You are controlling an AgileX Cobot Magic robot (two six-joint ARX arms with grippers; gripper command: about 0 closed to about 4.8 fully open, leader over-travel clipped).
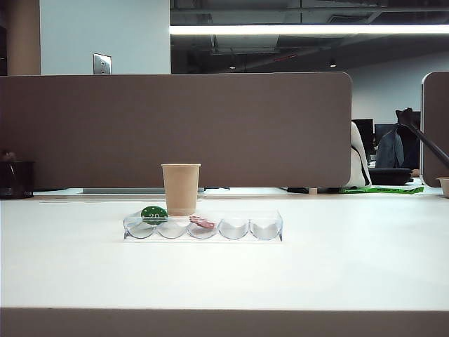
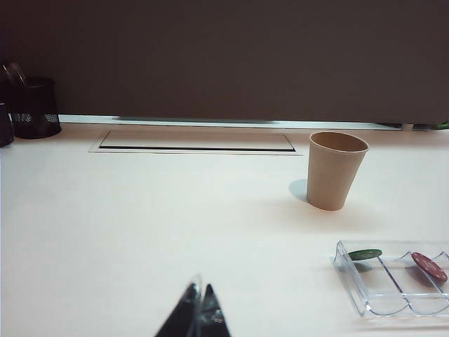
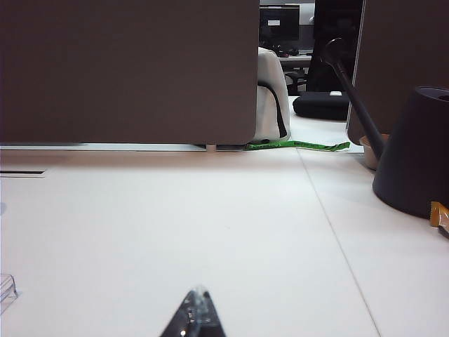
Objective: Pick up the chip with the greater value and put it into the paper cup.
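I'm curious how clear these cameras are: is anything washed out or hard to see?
Exterior view: the ceiling light glares, the white table looks washed out, and the clear tray almost vanishes. Left wrist view: the paper cup casts a faint shadow; the shut left gripper is dim. Right wrist view: the shut right gripper is dark too.

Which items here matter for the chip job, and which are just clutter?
Job: green chip, red chip, cup, tray; left gripper, right gripper, both shut, short of the tray.
Clutter: pen pot, dark cone, partition.
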